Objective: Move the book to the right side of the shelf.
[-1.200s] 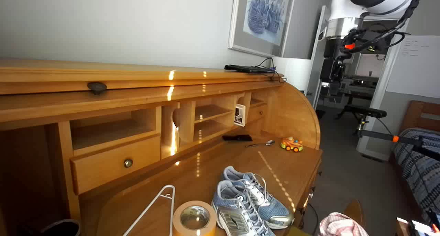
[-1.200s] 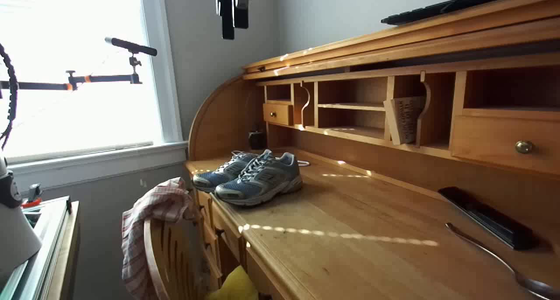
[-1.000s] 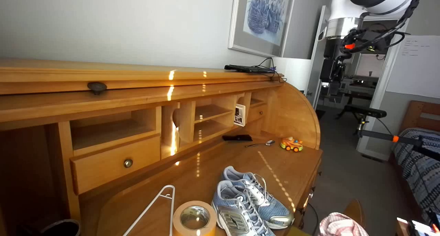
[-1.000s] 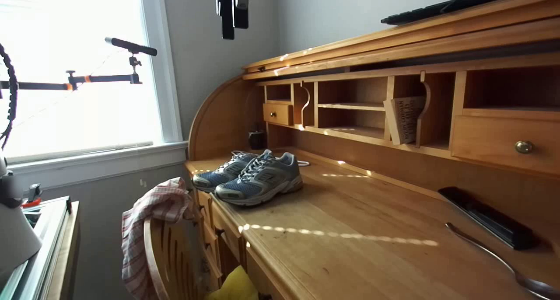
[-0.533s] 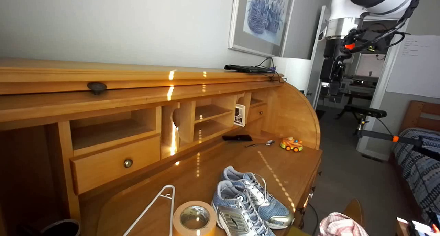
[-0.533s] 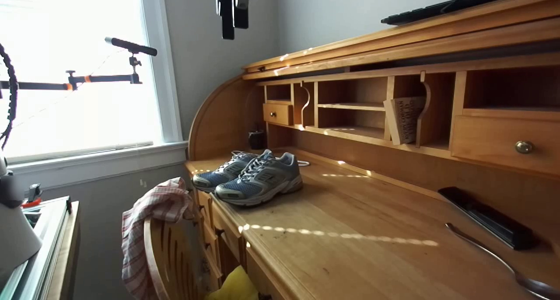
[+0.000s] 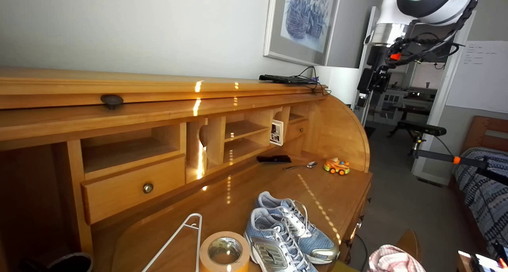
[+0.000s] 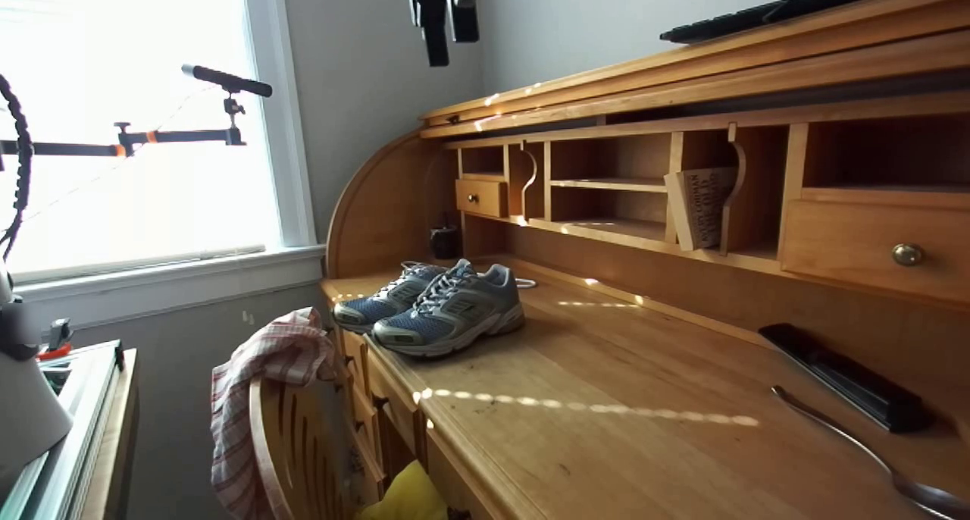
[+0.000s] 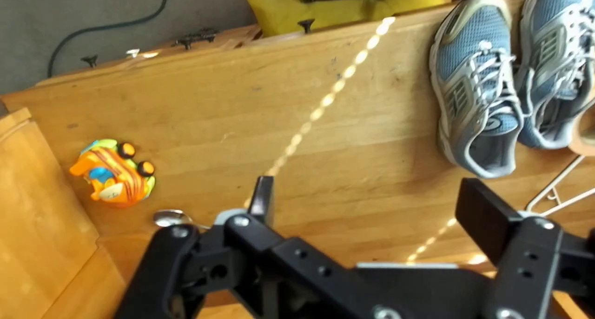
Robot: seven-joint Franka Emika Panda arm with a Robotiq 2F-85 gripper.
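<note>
1. Only the gripper and its arm have moved since half a second ago; both exterior views show them a little nearer the shelf. All else looks unchanged.

2. In an exterior view, looking along the desk toward its right edge (as one faces the shelf), the book stands tilted in the shelf, above the back edge and just right of the middle cubby. Its front seems to jut out, which should give something to grip. Shoes sit by the front edge; a toy is near the right edge.

3. In an exterior view, the slot looks wider than the book, likely why the book leans, top toward the middle cubby. The gripper hangs high, well apart from the book, perhaps to stay clear of the wood.

4. In the wrist view, the fingers are wide apart, gripping nothing, above the desk between toy and shoes. The book is out of this view. Such a spread would suit reaching for it; but as the book already stands right of centre, whether the task is starting or finished I cannot tell.
</note>
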